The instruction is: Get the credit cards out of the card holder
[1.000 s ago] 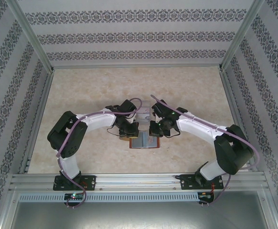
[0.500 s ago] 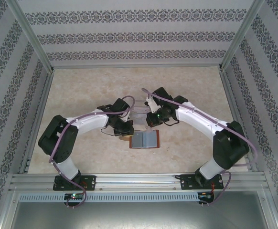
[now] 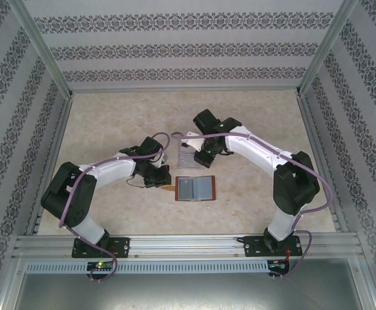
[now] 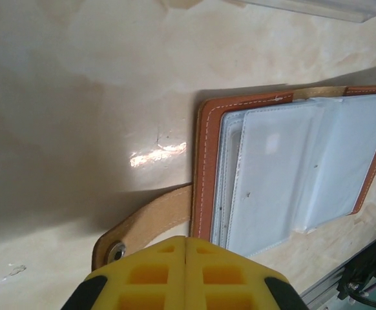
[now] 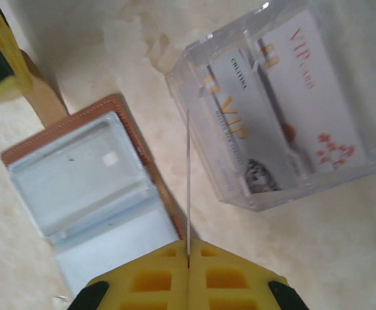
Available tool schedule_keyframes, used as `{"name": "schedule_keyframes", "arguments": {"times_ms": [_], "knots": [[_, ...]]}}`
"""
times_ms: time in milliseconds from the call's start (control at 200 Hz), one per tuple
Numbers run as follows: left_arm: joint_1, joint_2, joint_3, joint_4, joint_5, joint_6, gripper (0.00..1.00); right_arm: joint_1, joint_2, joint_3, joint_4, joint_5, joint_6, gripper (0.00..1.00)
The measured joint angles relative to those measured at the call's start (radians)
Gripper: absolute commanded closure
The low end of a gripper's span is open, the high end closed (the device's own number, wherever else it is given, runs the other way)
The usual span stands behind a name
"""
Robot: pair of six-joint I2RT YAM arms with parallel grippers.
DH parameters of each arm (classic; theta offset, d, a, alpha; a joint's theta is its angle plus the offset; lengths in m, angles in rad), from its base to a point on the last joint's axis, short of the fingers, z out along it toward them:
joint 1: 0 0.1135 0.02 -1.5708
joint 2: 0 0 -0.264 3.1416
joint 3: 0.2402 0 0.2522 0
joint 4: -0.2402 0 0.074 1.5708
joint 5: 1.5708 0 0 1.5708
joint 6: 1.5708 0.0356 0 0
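The card holder [image 3: 196, 188] lies open on the table, reddish-brown leather around bluish-grey sleeves [image 4: 291, 168], its tan tab strap [image 4: 150, 221] sticking out to the left. My left gripper [image 4: 186, 237] is shut with nothing between its fingers, just above the holder's left edge beside the strap. My right gripper [image 5: 188, 244] is shut on a thin pale credit card [image 5: 188, 181], seen edge-on. It holds the card above the gap between the holder [image 5: 84, 187] and the clear tray. In the top view the right gripper [image 3: 202, 155] hangs just beyond the holder.
A clear plastic tray [image 5: 275, 113] with printed VIP cards lying in it stands just beyond the holder, also seen as the tray [image 3: 185, 152] in the top view. Patterned walls and aluminium rails [image 3: 52, 148] ring the beige table.
The right gripper has lifted off the holder and moved away towards the tray. The left gripper slid to the holder's left edge, leaving the open sleeves uncovered.
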Motion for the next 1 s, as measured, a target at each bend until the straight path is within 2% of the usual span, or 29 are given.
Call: {"name": "schedule_keyframes", "arguments": {"times_ms": [185,450,999], "knots": [[0.011,-0.024,-0.018,0.007,-0.001,-0.008,0.95,0.000,0.067,0.083,-0.035,0.057,-0.152,1.00],[0.015,-0.035,-0.041,0.026,-0.001,-0.023,0.95,0.000,0.161,0.224,-0.101,0.106,-0.291,1.00],[0.015,-0.035,-0.051,0.029,-0.002,-0.026,0.95,-0.001,0.342,0.480,-0.240,0.119,-0.382,1.00]]}}
